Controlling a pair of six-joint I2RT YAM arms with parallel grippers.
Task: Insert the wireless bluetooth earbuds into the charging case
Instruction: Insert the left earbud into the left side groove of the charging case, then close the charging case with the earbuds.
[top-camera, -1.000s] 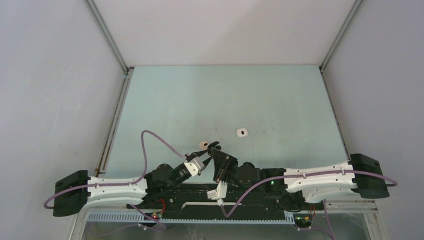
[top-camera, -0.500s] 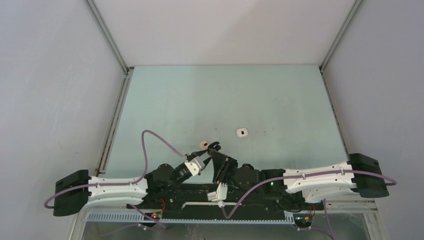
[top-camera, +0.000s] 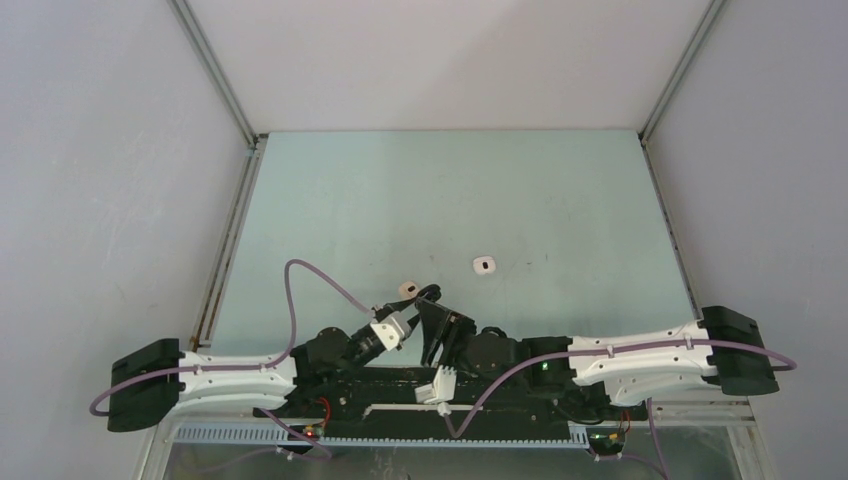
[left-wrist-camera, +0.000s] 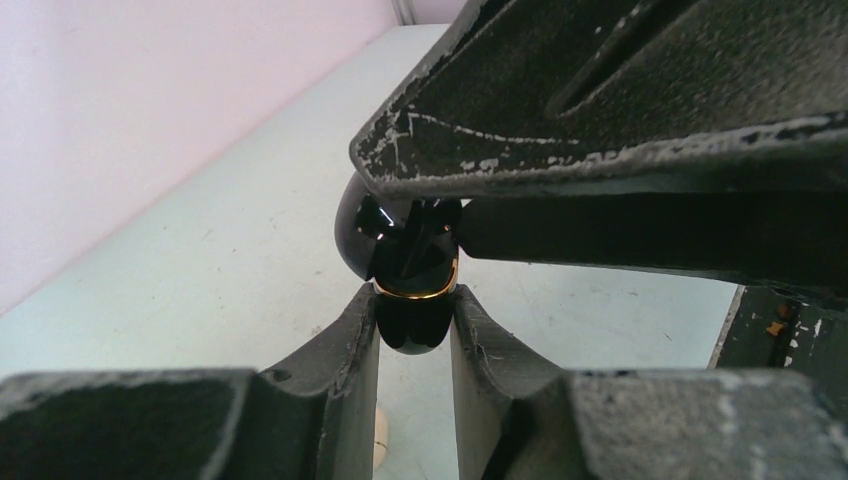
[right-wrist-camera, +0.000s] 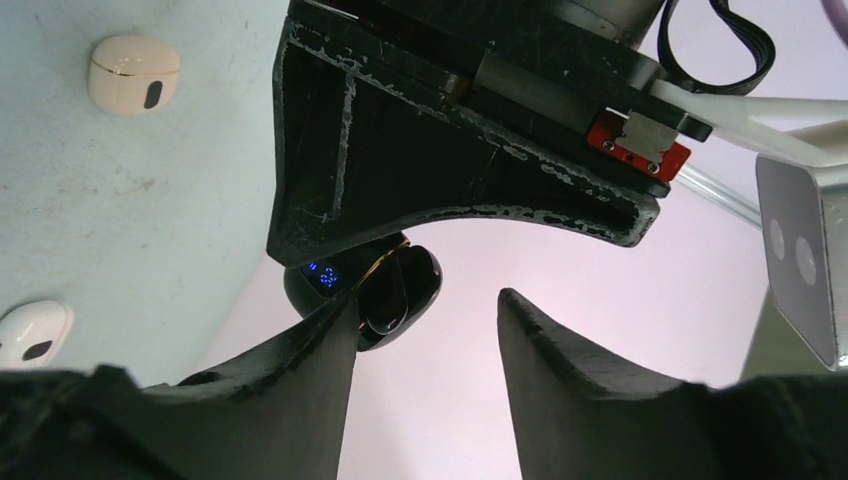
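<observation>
My left gripper (left-wrist-camera: 414, 325) is shut on a glossy black charging case (left-wrist-camera: 408, 268) with a gold rim and holds it above the table near the arm bases (top-camera: 428, 293). In the right wrist view the case (right-wrist-camera: 372, 288) shows blue digits. Its lid stands open, and a shiny black bud-shaped piece (right-wrist-camera: 398, 287) sits in its mouth. My right gripper (right-wrist-camera: 425, 308) is open, and its left finger (right-wrist-camera: 335, 325) touches the case. No loose earbuds show clearly on the table.
A cream pebble-like case (top-camera: 407, 290) (right-wrist-camera: 133, 72) lies on the table just beyond the grippers. A white case (top-camera: 485, 265) (right-wrist-camera: 30, 333) lies further right. Grey walls and metal rails enclose the pale green table (top-camera: 450, 190).
Both grippers stay together at the black case. My right gripper has shifted very slightly toward the bases. The two cases on the table have not moved.
</observation>
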